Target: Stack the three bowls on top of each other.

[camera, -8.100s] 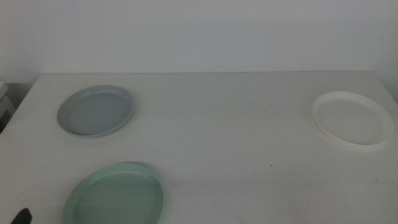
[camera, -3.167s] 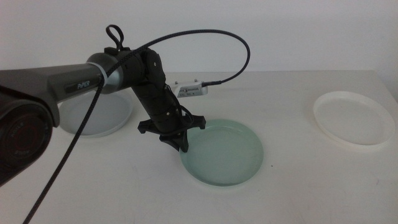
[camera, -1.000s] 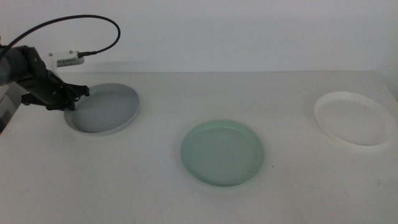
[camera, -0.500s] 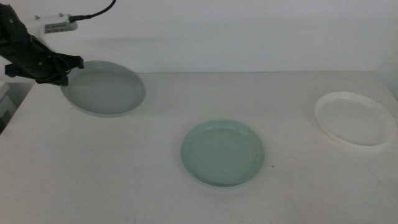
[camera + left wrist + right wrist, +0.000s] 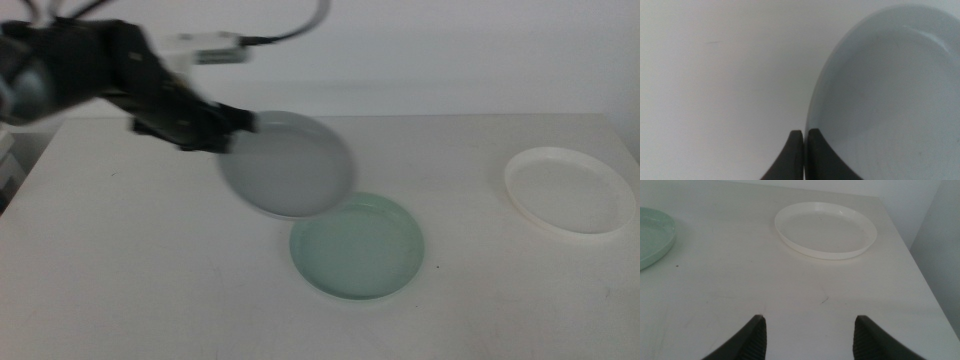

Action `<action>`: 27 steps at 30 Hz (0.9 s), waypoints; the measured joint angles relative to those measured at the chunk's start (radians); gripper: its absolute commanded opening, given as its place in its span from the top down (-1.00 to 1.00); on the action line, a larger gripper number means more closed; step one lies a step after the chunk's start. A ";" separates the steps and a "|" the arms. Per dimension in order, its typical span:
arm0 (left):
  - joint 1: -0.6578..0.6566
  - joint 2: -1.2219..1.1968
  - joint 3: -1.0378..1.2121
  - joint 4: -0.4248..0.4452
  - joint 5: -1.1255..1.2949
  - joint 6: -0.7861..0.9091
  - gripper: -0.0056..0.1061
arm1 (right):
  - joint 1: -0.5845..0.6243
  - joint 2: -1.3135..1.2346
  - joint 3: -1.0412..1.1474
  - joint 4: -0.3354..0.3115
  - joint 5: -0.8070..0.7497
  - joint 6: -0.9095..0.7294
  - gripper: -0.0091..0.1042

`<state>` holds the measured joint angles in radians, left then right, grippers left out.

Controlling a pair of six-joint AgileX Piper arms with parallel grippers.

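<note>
The white table (image 5: 150,260) fills the middle view, and the left arm (image 5: 70,75) reaches in over it from the left side. Its left gripper (image 5: 235,125) has its jaws pressed together on the near rim of the grey-blue bowl (image 5: 290,165), which hangs blurred in the air above the table, its far edge overlapping the mint green bowl (image 5: 358,245). In the left wrist view the two dark jaws meet on that rim of the grey-blue bowl (image 5: 890,95). The mint green bowl lies flat near the middle of the table. The white bowl (image 5: 568,190) sits well apart from it at the table's right side. The right gripper (image 5: 807,335) waits low over the table with its jaws spread wide, holding nothing, near the white bowl (image 5: 826,229)
</note>
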<state>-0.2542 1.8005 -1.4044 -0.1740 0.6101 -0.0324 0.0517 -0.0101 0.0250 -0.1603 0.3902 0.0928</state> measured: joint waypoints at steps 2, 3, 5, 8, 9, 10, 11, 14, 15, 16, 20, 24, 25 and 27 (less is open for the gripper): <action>-0.060 0.008 0.000 -0.004 -0.020 -0.010 0.90 | 0.000 0.000 0.000 0.000 0.000 0.000 0.05; -0.086 0.014 0.000 -0.005 -0.031 -0.016 0.90 | 0.000 0.000 0.000 0.000 0.000 0.000 0.05; -0.125 0.030 0.000 -0.007 -0.047 -0.036 0.90 | 0.000 0.000 0.000 0.000 0.000 0.000 0.05; -0.168 0.063 0.000 -0.007 -0.061 -0.060 0.90 | 0.000 0.000 0.000 0.000 0.000 0.000 0.05; -0.178 0.077 0.000 -0.007 -0.067 -0.066 0.90 | 0.000 0.000 0.000 0.000 0.000 0.000 0.05; -0.187 0.090 0.000 -0.007 -0.073 -0.072 0.90 | 0.000 0.000 0.000 0.000 0.000 0.000 0.05; -0.192 0.102 0.000 -0.007 -0.077 -0.079 0.90 | 0.000 0.000 0.000 0.000 0.000 0.000 0.05; -0.201 0.132 0.000 -0.017 -0.079 -0.090 0.90 | 0.000 0.000 0.000 0.000 0.000 0.000 0.05; -0.201 0.141 0.000 -0.028 -0.078 -0.090 0.90 | 0.000 0.000 0.000 0.000 0.000 0.000 0.05; -0.201 0.149 0.000 -0.038 -0.078 -0.091 0.90 | 0.000 0.000 0.000 0.000 0.000 0.000 0.05; -0.201 0.167 0.000 -0.061 -0.069 -0.092 0.90 | 0.000 0.000 0.000 0.000 0.000 0.000 0.05; -0.201 0.181 0.000 -0.075 -0.057 -0.093 0.90 | 0.000 0.000 0.000 0.000 0.000 0.000 0.05; -0.201 0.185 0.000 -0.079 -0.047 -0.093 0.90 | 0.000 0.000 0.000 0.000 0.000 0.000 0.05; -0.201 0.193 0.000 -0.083 -0.029 -0.093 0.86 | 0.000 0.000 0.000 0.000 0.000 0.000 0.05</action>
<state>-0.4550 1.9932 -1.4044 -0.2574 0.5808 -0.1256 0.0517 -0.0101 0.0250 -0.1603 0.3902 0.0928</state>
